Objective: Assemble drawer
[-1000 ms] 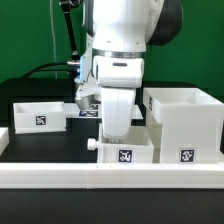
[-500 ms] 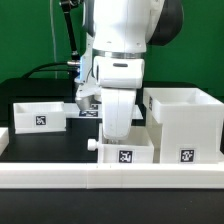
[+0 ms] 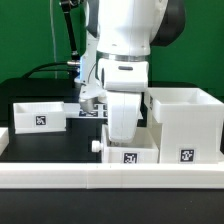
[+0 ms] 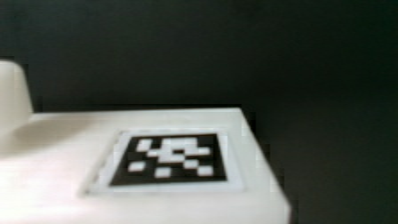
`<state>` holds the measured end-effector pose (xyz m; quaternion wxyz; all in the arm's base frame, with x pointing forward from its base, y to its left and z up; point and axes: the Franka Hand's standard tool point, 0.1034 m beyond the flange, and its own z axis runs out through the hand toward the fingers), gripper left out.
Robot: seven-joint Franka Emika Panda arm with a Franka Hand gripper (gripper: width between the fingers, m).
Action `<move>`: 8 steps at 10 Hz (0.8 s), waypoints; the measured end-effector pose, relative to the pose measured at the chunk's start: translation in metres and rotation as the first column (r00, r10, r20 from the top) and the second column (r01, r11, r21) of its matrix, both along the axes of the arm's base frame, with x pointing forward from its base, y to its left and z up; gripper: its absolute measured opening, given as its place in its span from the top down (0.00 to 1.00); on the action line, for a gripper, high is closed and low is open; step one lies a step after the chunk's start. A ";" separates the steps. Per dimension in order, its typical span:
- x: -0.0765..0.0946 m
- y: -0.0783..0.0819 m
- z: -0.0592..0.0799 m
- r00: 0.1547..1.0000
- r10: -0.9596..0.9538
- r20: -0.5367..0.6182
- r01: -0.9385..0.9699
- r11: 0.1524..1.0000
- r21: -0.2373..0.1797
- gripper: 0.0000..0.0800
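Exterior view: gripper [image 3: 124, 132] comes straight down at the middle tray [image 3: 128, 153], which sits near the front, just behind the long white rail [image 3: 60, 178]. Its lower end is hidden by the tray's front wall, so I can't tell whether it's inside the tray or behind it, or whether the claw is spread or pinching. The left tray [image 3: 38, 116] sits farther back on the exterior view's left, well apart. The tall housing [image 3: 186, 127] is on the right, just beside the middle tray, open at the top with only its inner walls showing. Each part shows a tag on its near face. Wrist view adds only a blurry close-up of a white surface [image 4: 54, 160] with one square tag [image 4: 169, 160] against the dark table [image 4: 214, 50]; the fingertips aren't clear there either.
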<state>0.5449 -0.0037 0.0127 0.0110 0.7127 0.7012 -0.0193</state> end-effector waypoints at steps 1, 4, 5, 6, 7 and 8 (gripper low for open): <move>0.000 0.000 0.000 1.000 0.000 -0.001 0.000 1.000 0.000 0.95; -0.003 0.004 -0.003 1.000 -0.008 0.010 0.008 1.000 0.005 0.95; -0.003 0.004 -0.003 1.000 -0.014 0.012 0.014 1.000 0.005 0.95; -0.002 0.004 -0.003 0.999 -0.025 0.028 0.025 1.000 0.008 0.95; -0.003 0.004 -0.003 0.999 -0.030 0.028 0.030 1.000 0.009 0.95; -0.003 0.004 -0.003 0.999 -0.031 0.028 0.031 0.999 0.009 0.95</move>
